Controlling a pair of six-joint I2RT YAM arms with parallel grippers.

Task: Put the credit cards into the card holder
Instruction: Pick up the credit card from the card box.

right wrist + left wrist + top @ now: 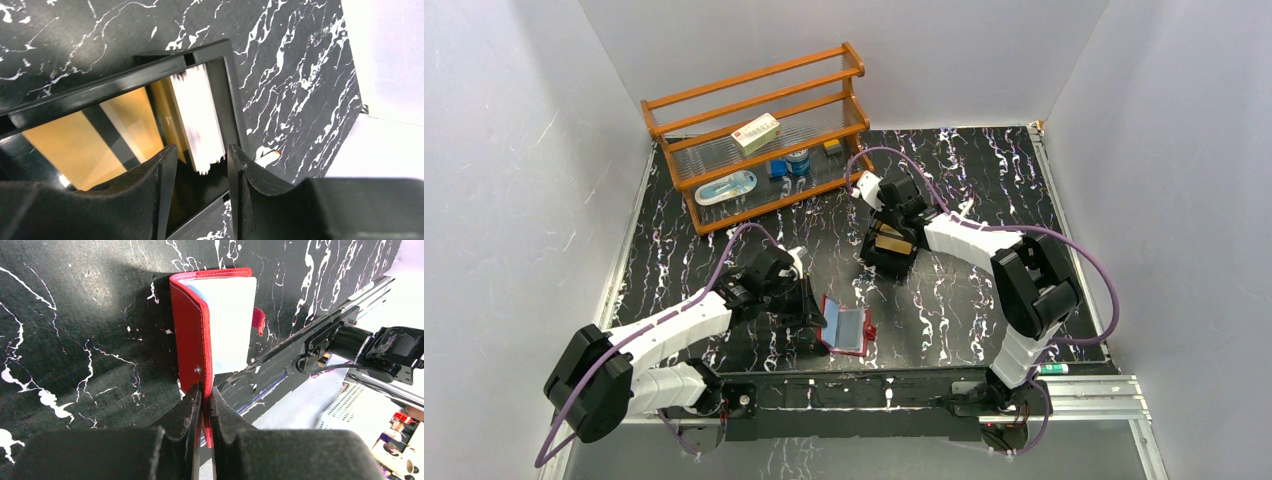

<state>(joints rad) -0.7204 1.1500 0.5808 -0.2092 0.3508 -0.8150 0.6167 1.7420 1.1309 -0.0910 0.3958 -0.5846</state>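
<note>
The cream box (755,132) on the wooden rack's (754,78) middle shelf bears a red label and dark print, too small to read. Nothing else carries legible text.

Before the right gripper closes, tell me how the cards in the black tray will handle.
The cards look thin, so probably light and stiff. Several stand stacked on edge; glossy faces may slide apart. Leaning against the tray wall, they could tip if the right gripper nudges them.
</note>
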